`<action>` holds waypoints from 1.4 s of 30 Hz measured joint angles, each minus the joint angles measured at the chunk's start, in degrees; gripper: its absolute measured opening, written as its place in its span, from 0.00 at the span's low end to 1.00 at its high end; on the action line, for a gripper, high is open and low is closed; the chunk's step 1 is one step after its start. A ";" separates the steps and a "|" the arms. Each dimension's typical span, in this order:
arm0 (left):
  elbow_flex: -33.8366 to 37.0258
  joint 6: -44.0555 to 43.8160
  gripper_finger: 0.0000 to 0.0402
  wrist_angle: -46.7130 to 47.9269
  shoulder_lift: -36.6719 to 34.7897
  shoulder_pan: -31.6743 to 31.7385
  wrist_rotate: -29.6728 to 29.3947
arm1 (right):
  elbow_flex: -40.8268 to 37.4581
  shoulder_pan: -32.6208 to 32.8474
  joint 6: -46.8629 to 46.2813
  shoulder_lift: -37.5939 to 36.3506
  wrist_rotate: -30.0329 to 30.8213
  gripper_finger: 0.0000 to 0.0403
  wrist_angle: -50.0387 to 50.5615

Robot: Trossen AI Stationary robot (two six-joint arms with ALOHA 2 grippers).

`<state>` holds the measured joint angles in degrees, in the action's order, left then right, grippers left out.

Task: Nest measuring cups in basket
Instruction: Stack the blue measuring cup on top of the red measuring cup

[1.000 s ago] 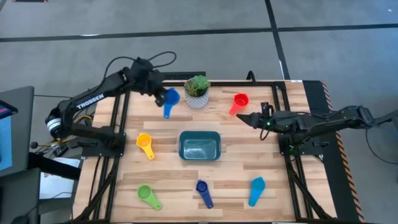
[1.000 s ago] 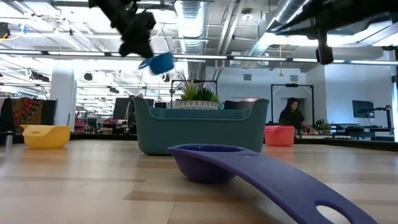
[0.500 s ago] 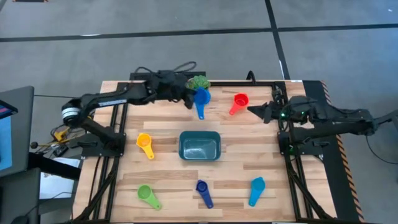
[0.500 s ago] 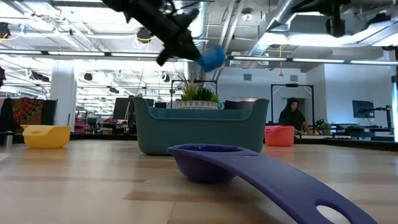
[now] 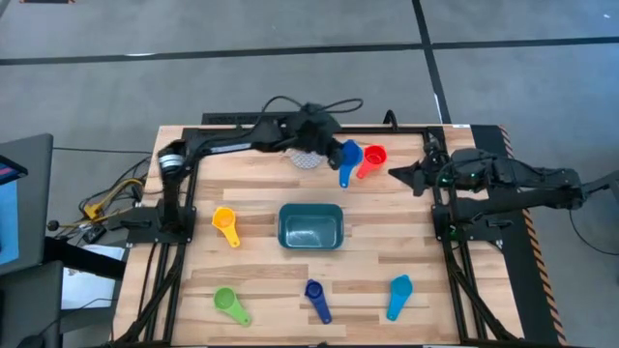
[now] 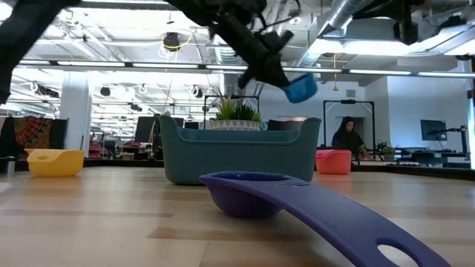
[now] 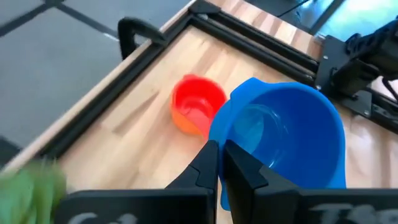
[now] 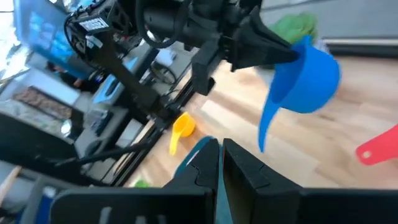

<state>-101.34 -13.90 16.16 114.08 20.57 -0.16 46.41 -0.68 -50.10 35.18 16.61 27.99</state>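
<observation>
The left gripper (image 5: 334,153), jaws clamped on the blue cup (image 5: 348,156), is carrying it in the air, now past the plant (image 5: 308,155) and beside the red cup (image 5: 373,156), beyond the basket (image 5: 310,226), which looks empty. The right gripper (image 5: 395,174), fingers together, is waiting near the red cup. The low view is showing the cup's height above the table; the high view hides it.
</observation>
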 joint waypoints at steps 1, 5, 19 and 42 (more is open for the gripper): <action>-2.92 0.68 0.00 0.77 2.15 0.52 1.20 | 0.00 -0.11 0.31 0.00 0.98 0.12 -0.01; -13.91 3.53 0.00 2.94 10.60 2.11 4.46 | 0.00 -1.13 0.48 -0.06 3.36 0.12 -0.78; -31.62 4.47 0.00 0.92 27.54 5.43 5.73 | 0.00 -5.70 -3.72 0.00 4.53 0.12 -0.91; -31.53 13.04 0.00 -0.48 31.41 3.79 6.71 | 0.00 -9.34 -4.01 0.04 4.48 0.12 -0.55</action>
<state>-132.88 -0.86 15.68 145.49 24.36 6.54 46.41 -10.02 -54.11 35.22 21.09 27.44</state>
